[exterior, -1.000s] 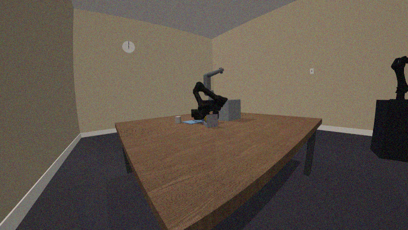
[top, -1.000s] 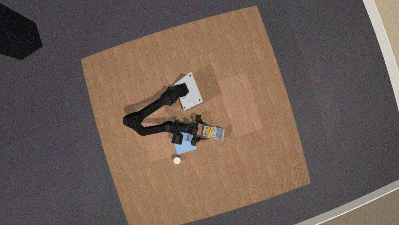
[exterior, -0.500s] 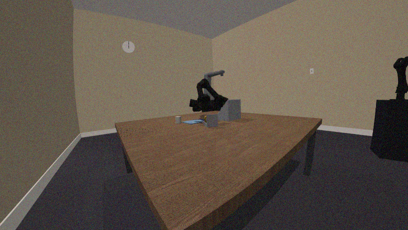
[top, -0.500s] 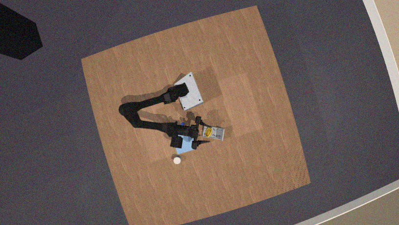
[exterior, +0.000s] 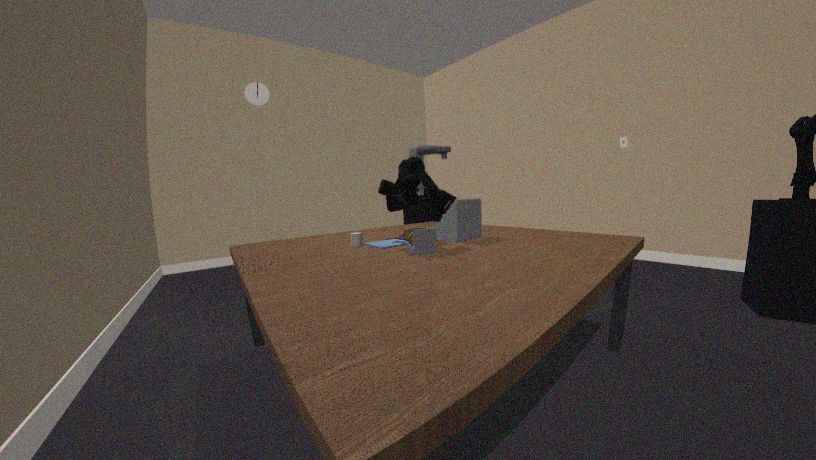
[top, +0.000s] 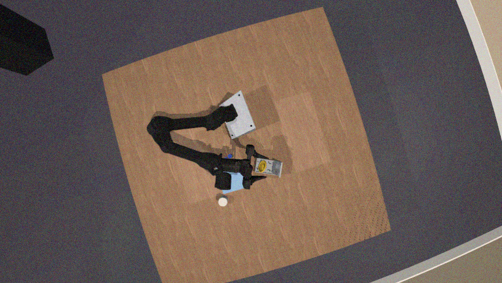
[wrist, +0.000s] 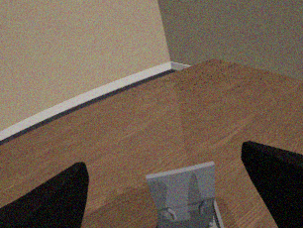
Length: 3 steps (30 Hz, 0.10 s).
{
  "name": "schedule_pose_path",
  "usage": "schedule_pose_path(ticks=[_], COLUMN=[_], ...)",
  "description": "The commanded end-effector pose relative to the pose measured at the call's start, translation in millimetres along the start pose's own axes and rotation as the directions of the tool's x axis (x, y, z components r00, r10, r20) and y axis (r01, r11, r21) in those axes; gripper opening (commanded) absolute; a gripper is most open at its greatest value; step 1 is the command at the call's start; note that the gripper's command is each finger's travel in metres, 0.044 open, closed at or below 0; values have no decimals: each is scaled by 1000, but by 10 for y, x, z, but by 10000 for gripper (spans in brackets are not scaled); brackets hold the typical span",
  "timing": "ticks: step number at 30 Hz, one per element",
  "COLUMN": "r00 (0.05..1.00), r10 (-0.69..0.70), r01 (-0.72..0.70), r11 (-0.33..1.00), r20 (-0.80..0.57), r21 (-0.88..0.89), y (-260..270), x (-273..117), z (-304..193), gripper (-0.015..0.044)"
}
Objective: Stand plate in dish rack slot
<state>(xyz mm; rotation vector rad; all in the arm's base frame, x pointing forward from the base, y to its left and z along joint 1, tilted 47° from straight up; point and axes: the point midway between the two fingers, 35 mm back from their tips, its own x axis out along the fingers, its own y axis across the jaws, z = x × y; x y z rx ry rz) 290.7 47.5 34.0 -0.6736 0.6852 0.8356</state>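
The yellow plate is in the near end of the small grey dish rack. From above it shows as a broad oval, so it leans well back and is not upright. Whether its rim sits in a slot between rails cannot be told. My gripper is open and empty, its fingers wide apart and clear of the plate, above the rack's near end. The wrist view shows the rack's tall end panel and some of its rails, but not the plate.
A light blue flat mat lies beneath the wrist. A white cup stands beside it. A small blue object is beside the forearm. A large grey block stands by the arm's base.
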Motion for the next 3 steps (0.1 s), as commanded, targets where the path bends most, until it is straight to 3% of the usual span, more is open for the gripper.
schedule_pose_path(ticks=[1, 3], r00=[997, 992], r10=[26, 44], r01=[-19, -27], r11=[995, 989], r20=[-73, -117], r21=[93, 144], y=[35, 69], x=[7, 12], z=[23, 24], gripper=[400, 400])
